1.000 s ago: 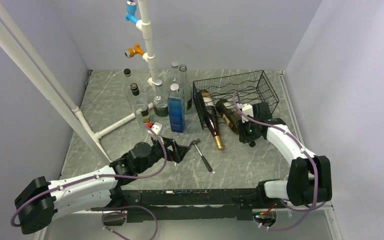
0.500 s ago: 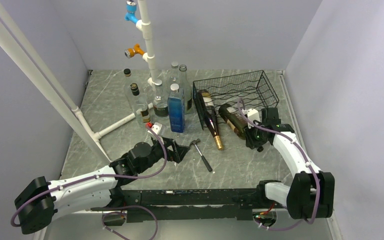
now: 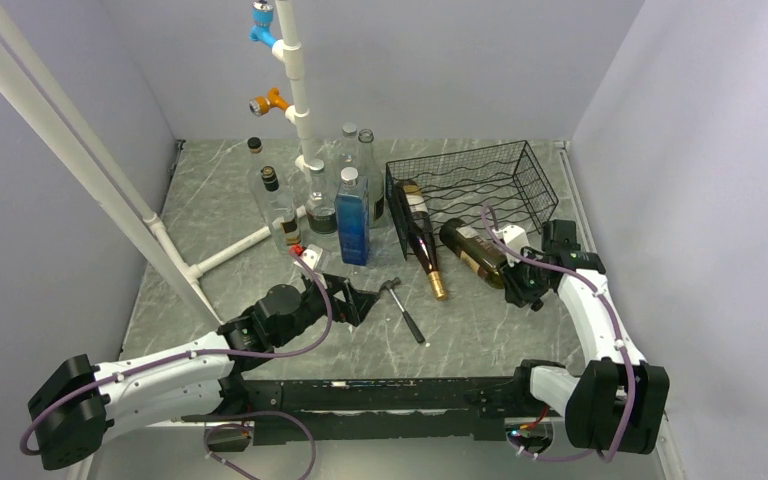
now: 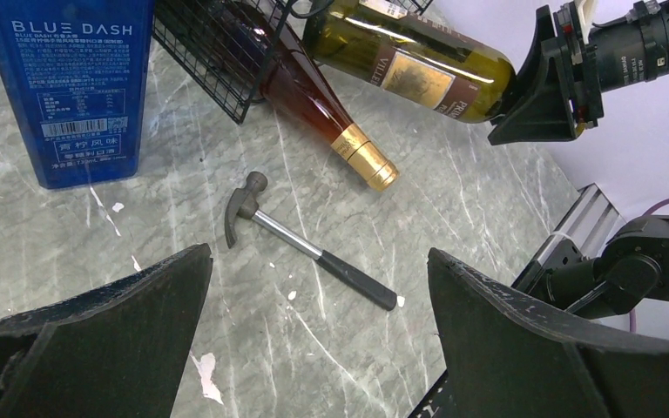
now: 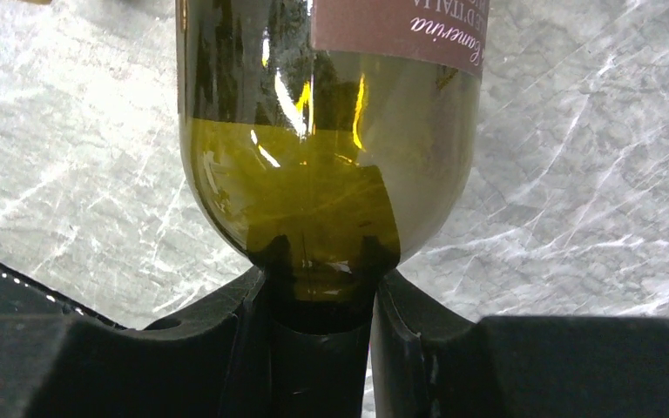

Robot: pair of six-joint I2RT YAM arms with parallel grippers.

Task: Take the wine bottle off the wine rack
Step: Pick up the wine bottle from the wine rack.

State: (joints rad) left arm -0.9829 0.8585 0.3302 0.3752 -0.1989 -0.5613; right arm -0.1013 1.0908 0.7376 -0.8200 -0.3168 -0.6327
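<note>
Lying beneath everything: one grey marbled tabletop [image 3: 480, 330], enclosed by pale lilac walls, with one white pipe frame [image 3: 290, 60] rising at the left rear.

Wine rack [image 3: 480, 180], black wire mesh: one, at the right rear.

Wine bottle [image 3: 473, 250], green glass with a maroon label: one, lying at a slant in front of the rack. Its base is at the rack's near open edge and its neck points toward the right arm. Whether the base is clear of the wire cannot be told.

Right pincer [image 5: 320, 300]: one, pinching the neck of the wine bottle between both fingers.

Left pincer [image 4: 314, 348]: one, spread wide, holding nothing, low over the tabletop near the hammer [image 3: 403, 310].

Gold-foiled bottle [image 3: 422, 240]: one, lying in the rack's left end with its neck out on the tabletop.

Upright bottles [image 3: 318, 200]: six, grouped left of the rack, one of them blue [image 3: 352, 215].

Hammer: one.
</note>
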